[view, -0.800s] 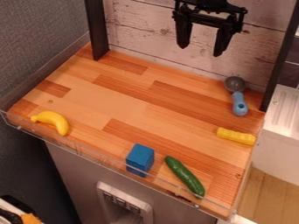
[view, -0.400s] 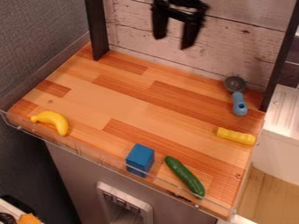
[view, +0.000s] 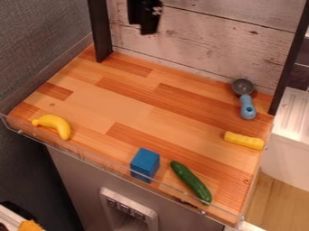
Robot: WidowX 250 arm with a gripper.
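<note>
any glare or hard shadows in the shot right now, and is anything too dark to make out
Camera view: light catches the clear rail and the white ridged panel is bright; same camera view: no hard shadow stands out by the banana or cucumber; also camera view: the black tool is mostly too dark for detail.

Blue-handled scoop [view: 247, 108] near back wall [view: 199, 43]

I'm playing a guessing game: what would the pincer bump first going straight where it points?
The pincer points down, so probably the wooden counter, though its depth is hard to tell.
</note>
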